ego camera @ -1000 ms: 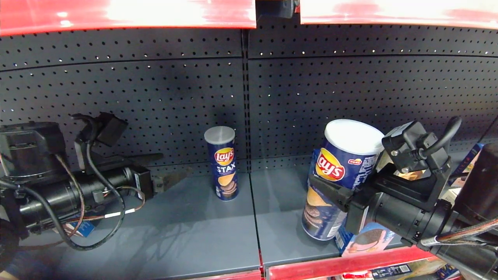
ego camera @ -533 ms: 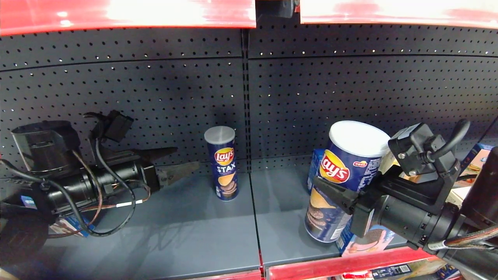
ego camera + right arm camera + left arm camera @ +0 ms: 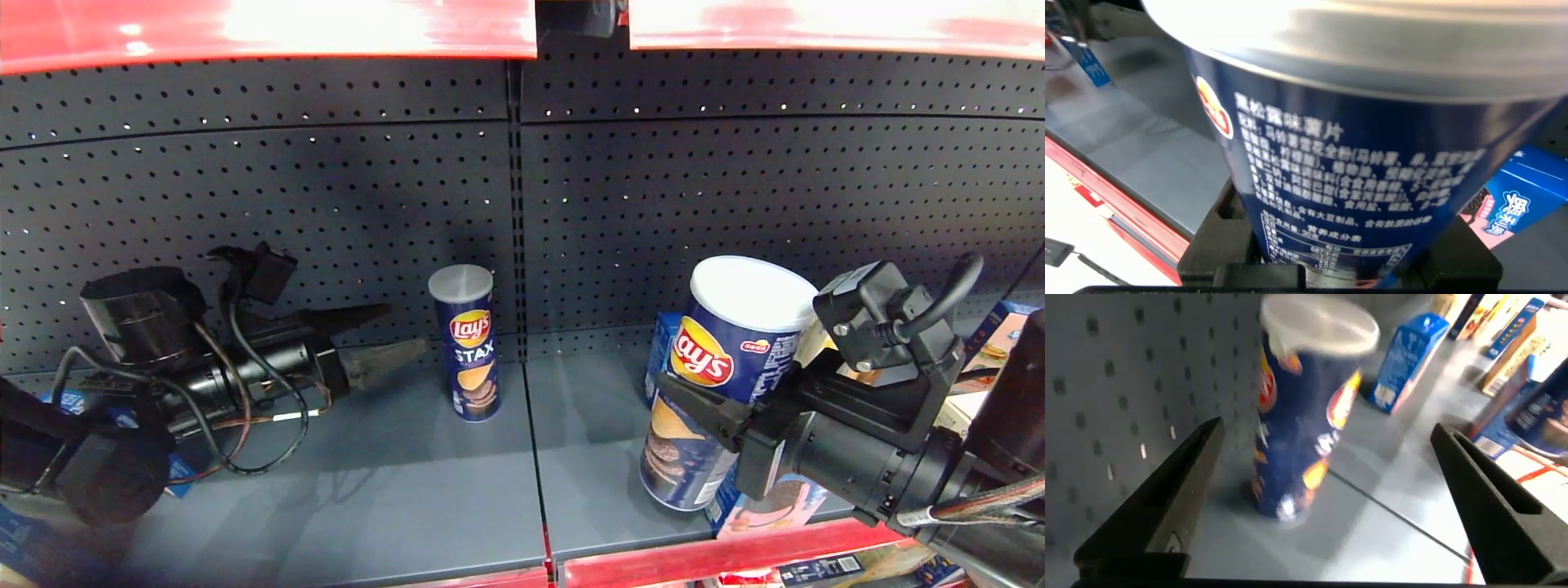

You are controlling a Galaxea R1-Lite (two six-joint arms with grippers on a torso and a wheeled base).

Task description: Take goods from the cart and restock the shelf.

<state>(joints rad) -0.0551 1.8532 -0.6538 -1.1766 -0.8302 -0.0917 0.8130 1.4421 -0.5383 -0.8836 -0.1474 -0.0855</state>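
— What is each tool doing?
— The right tool (image 3: 709,402) is clamped on the large chips canister (image 3: 722,359), which leans over the right bay near the shelf's front edge. I cannot tell whether its base touches the deck. The left tool (image 3: 392,333) has its fingers spread wide with nothing between them. It points at the small chips canister (image 3: 469,351) and sits just beside it.
— And the surface?
— It is a grey shelf (image 3: 392,482) with a dark pegboard back (image 3: 326,188) and a red front strip (image 3: 718,555).
— Where does the small canister stand?
— It stands upright at the back, beside the centre divider.
— Is anything crowding the right bay?
— A cookie box (image 3: 767,502) lies at the front edge against the held canister's foot, and a blue carton (image 3: 660,343) stands behind it.
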